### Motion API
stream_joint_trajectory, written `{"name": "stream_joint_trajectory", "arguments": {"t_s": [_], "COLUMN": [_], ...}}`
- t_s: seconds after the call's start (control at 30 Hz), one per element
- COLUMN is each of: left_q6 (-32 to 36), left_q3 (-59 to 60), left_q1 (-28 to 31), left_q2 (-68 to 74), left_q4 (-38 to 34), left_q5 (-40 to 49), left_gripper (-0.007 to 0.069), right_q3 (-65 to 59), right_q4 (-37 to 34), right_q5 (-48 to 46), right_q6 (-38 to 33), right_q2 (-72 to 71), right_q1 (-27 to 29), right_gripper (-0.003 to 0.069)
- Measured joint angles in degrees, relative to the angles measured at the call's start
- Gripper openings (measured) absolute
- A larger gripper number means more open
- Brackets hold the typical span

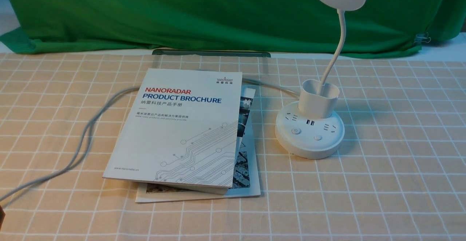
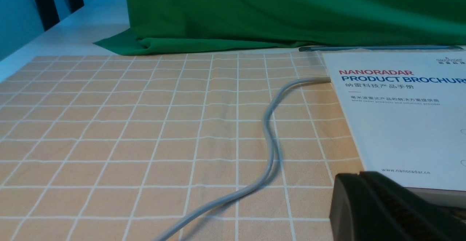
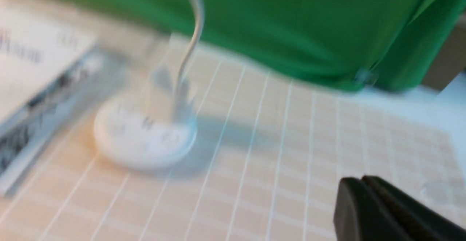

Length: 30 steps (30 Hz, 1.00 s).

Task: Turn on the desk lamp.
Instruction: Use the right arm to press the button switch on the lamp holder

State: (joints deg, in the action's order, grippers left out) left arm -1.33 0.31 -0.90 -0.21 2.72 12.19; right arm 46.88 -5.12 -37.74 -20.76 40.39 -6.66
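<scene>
Only cropped tips are seen of left gripper [image 2: 360, 178] and right gripper [image 3: 362, 181], pressed together, nothing held. Blurred desk lamp [image 3: 145, 142] is seen ahead of right gripper, well apart; its top is clipped in front view.

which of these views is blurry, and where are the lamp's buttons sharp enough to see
Right wrist view: motion-smeared, the desk lamp only a soft white shape, buttons unreadable. Front view: sharp, both buttons on its base clear, soft shadow to its right. Left wrist view: sharp, bluish tint, brochure text legible, lamp out of frame.
</scene>
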Motion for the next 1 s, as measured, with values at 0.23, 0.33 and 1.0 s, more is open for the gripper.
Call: {"name": "stream_joint_trajectory", "arguments": {"t_s": [0.23, 0.33, 1.0], "left_q6": [0.0, 0.0, 0.0], "left_q3": [0.0, 0.0, 0.0], "left_q1": [0.0, 0.0, 0.0], "left_q2": [0.0, 0.0, 0.0], "left_q4": [0.0, 0.0, 0.0], "left_q5": [0.0, 0.0, 0.0], "left_gripper": [0.0021, 0.0021, 0.0021], "right_q3": [11.3, 13.9, 19.4], "right_q4": [-0.2, -0.2, -0.8], "right_q5": [-9.3, -10.0, 3.7], "right_q6": [-2.7, -3.3, -3.0], "right_q2": [20.4, 27.8, 57.1], "right_q1": [-6.9, -10.6, -15.1], "right_gripper": [0.0031, 0.0031, 0.0035]}}
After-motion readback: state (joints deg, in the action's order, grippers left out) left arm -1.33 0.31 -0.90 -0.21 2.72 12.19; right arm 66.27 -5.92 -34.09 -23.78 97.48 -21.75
